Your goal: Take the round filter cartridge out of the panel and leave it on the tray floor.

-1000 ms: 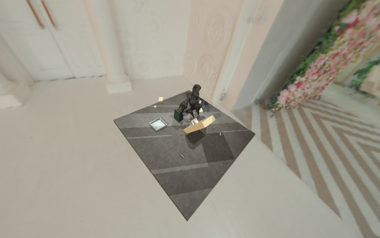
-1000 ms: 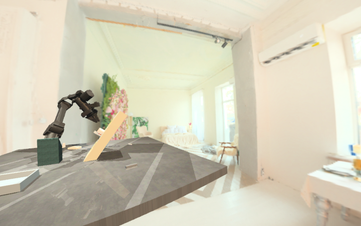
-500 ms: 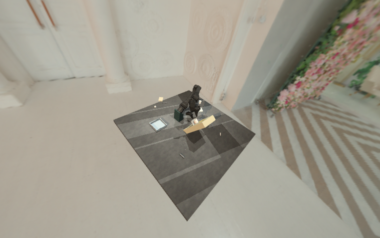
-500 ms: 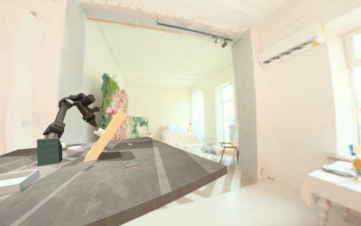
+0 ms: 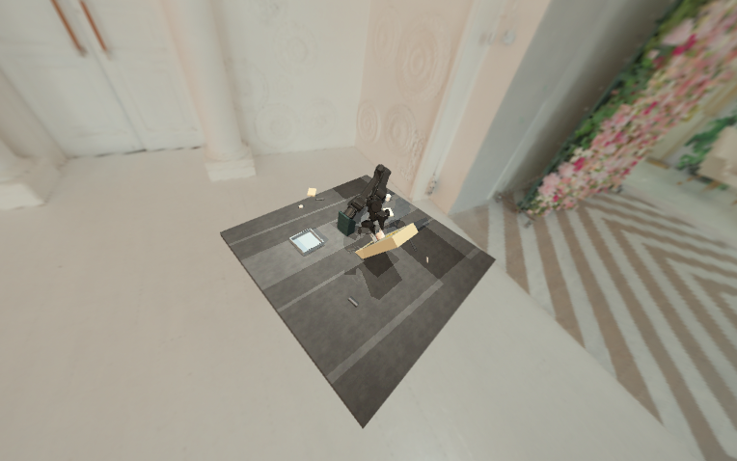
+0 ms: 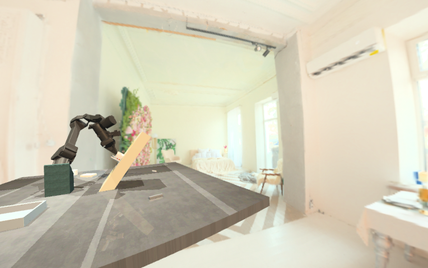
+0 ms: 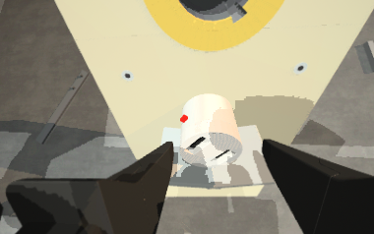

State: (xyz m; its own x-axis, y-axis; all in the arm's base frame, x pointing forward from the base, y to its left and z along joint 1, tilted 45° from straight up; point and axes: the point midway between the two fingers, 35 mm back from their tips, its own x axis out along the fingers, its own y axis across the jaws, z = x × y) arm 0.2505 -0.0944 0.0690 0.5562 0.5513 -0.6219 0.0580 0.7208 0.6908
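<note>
The white round cartridge (image 5: 379, 235) (image 6: 119, 155) (image 7: 209, 115) is out of its hole and rests on a pale ledge (image 7: 251, 135) low on the tilted cream panel (image 5: 403, 235) (image 6: 126, 164) (image 7: 256, 69). Its two-slotted face points toward the wrist camera, and a red mark shows on its side. The yellow-ringed hole (image 7: 207, 7) above it looks dark and empty. My gripper (image 7: 217, 146) is open, one fingertip on each side of the cartridge's slotted end, with gaps on both sides. The shallow white tray (image 5: 296, 249) (image 6: 34, 212) is empty.
A dark green block (image 5: 345, 223) (image 6: 58, 180) stands beside the arm, between the panel and the tray. A small grey metal bar (image 5: 353, 301) (image 6: 155, 196) lies beyond the panel. A thin metal strip (image 7: 61, 108) lies beside the panel. Two screw heads flank the hole.
</note>
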